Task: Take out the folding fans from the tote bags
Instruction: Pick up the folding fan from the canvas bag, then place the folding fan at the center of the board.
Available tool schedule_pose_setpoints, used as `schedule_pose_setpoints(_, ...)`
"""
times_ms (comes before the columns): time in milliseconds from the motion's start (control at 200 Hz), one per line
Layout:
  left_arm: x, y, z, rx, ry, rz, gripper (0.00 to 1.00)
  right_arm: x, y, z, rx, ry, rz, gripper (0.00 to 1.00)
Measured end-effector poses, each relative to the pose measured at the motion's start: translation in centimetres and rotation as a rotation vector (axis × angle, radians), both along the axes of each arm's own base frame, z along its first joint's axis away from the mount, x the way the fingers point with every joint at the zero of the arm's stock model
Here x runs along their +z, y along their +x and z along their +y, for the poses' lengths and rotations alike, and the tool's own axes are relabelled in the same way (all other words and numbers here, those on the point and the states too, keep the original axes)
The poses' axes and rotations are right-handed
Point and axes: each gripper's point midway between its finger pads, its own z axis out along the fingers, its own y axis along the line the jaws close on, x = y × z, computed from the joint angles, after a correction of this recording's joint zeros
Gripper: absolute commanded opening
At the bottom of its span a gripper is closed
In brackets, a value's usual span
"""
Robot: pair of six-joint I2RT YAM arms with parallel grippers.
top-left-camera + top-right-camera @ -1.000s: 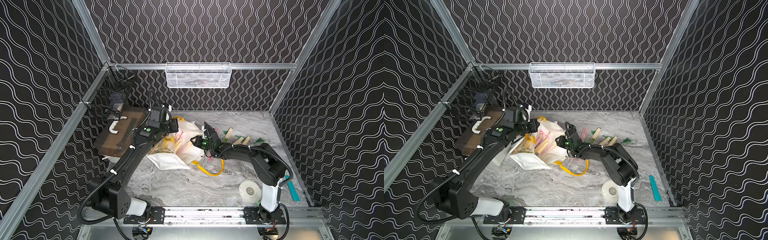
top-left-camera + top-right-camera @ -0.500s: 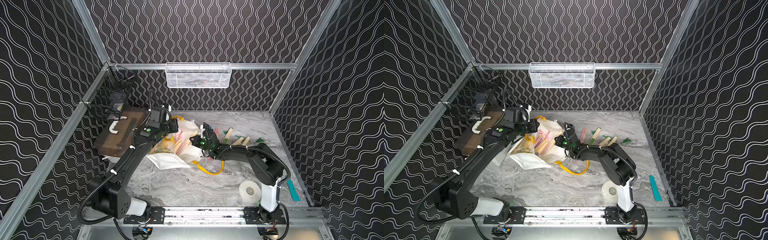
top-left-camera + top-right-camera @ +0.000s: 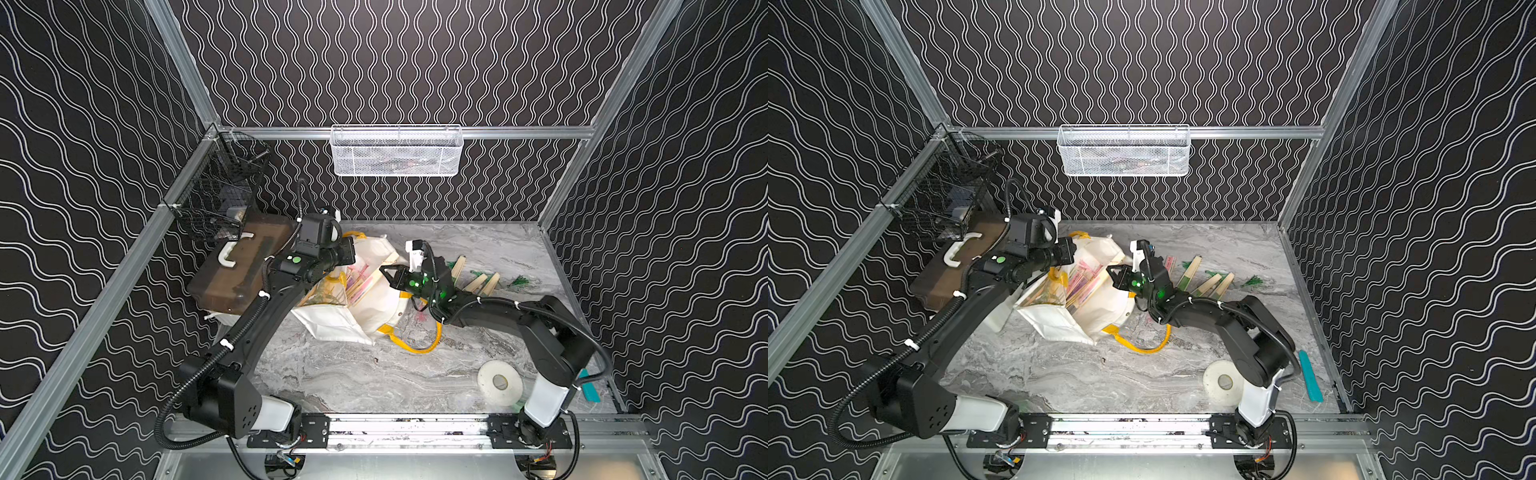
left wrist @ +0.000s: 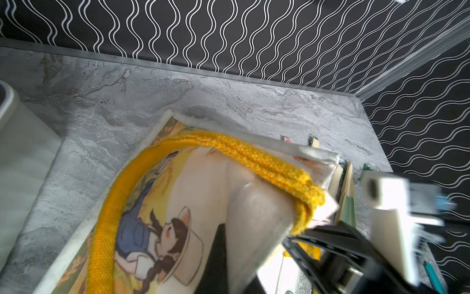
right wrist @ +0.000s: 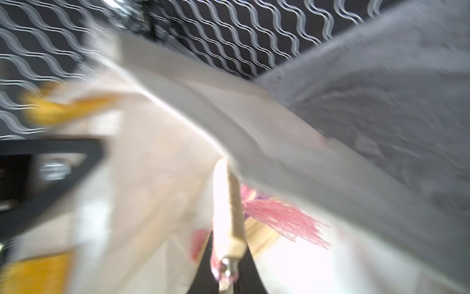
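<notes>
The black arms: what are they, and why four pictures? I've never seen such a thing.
They are two robot arms on a rail, each ending in a two-finger gripper. Two pictures come from a camera pair overhead and show nearly the same scene. The other two come from small cameras on the wrists, so they look close and blurry.

On the marble table lies a white tote, tipped over, with fans inside. Loose fans lie beyond it. Also there: a tape roll, a teal strip and a brown-lidded box.

The left gripper is shut on the tote by its yellow handle, holding it open. The right gripper, at the tote's mouth, is shut on one pale fan.
</notes>
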Motion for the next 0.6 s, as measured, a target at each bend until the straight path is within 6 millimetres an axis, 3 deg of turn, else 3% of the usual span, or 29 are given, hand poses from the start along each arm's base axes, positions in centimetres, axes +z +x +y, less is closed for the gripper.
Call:
schedule_pose_setpoints(95, 0.2, 0.0, 0.4, 0.005, 0.028, -0.004, 0.0, 3.4, -0.3, -1.0, 0.011, 0.014, -0.075, 0.0)
schedule_pose_setpoints(225, 0.8, -0.2, 1.3, 0.026, 0.082, 0.0, 0.0, 6.2, 0.0, -3.4, 0.022, 0.016, -0.107, 0.0)
schedule_pose_setpoints(476, 1.1, -0.9, 2.6, 0.046, 0.171, 0.02, 0.0, 9.7, 4.4, -12.4, -0.051, 0.081, -0.072, 0.0)
schedule_pose_setpoints(601, 1.1, -1.5, 3.0, 0.047, 0.194, 0.032, 0.0, 11.1, 6.3, -15.0, -0.049, 0.075, -0.052, 0.0)
